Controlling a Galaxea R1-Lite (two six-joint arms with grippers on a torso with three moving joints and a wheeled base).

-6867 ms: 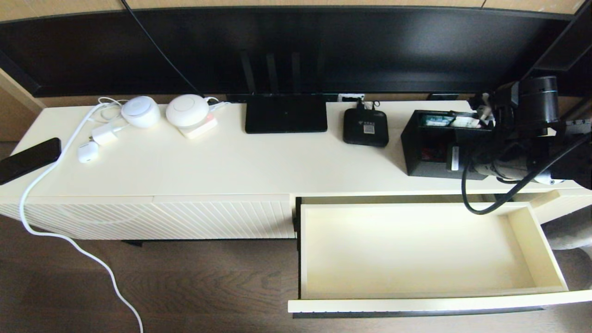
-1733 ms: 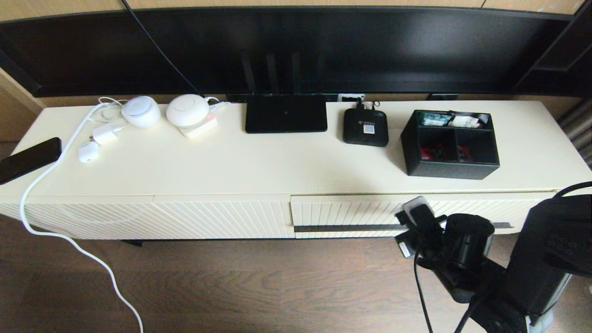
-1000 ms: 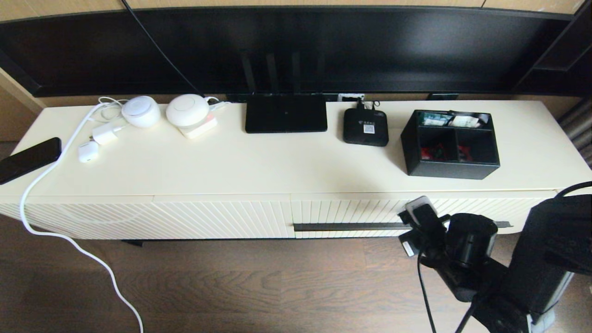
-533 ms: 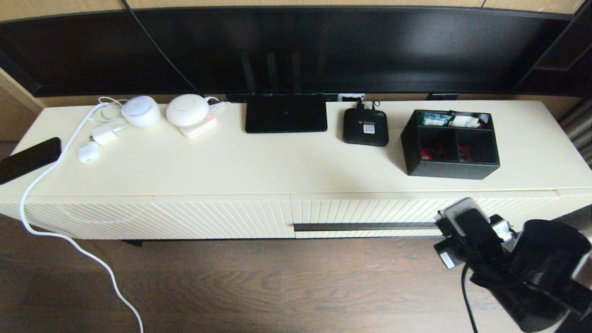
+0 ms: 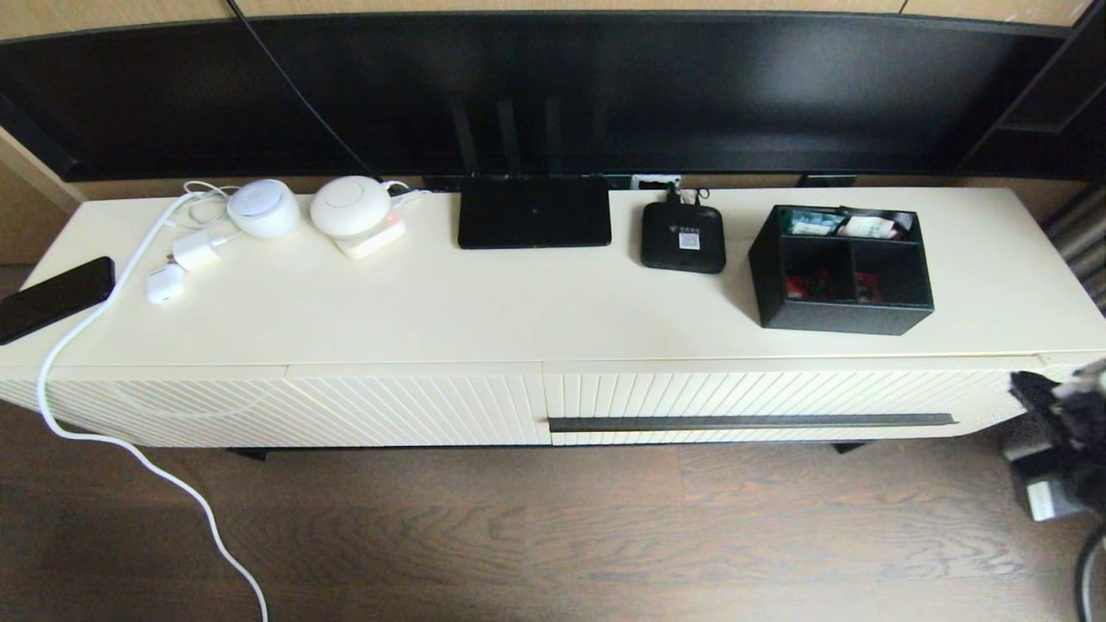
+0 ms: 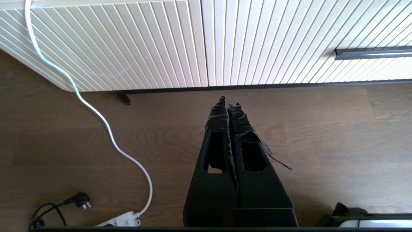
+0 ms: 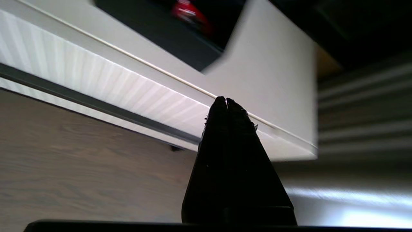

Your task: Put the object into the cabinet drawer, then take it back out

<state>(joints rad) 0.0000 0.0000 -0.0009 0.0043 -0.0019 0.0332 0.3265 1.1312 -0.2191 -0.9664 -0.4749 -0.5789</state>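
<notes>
**A:** What does your head camera give you?

**B:** Your organizer box (image 5: pixel 841 269) stands on the cabinet top (image 5: pixel 484 302), toward the right end, just right of the set-top box (image 5: pixel 683 238) and well right of the router (image 5: pixel 534 212). The drawer (image 5: pixel 778 402) below it is shut, its dark handle (image 5: pixel 752 422) running along the ribbed front. Your right arm shows only at the right edge, low beside the cabinet's corner.

**A:** And your left wrist camera?

**B:** Your left gripper (image 6: pixel 229 102) hangs over the wooden floor (image 6: pixel 322 145) in front of the cabinet, jaws pressed together, holding nothing. A white cable (image 6: pixel 106 129) trails across the floor beside it.

**A:** Your right wrist camera?

**B:** Your right gripper (image 7: pixel 226 101) has its jaws pressed together too, empty, near the cabinet's right end and clear of the handle (image 7: pixel 96 106). A corner of the box (image 7: pixel 167 35) shows on the top.
</notes>
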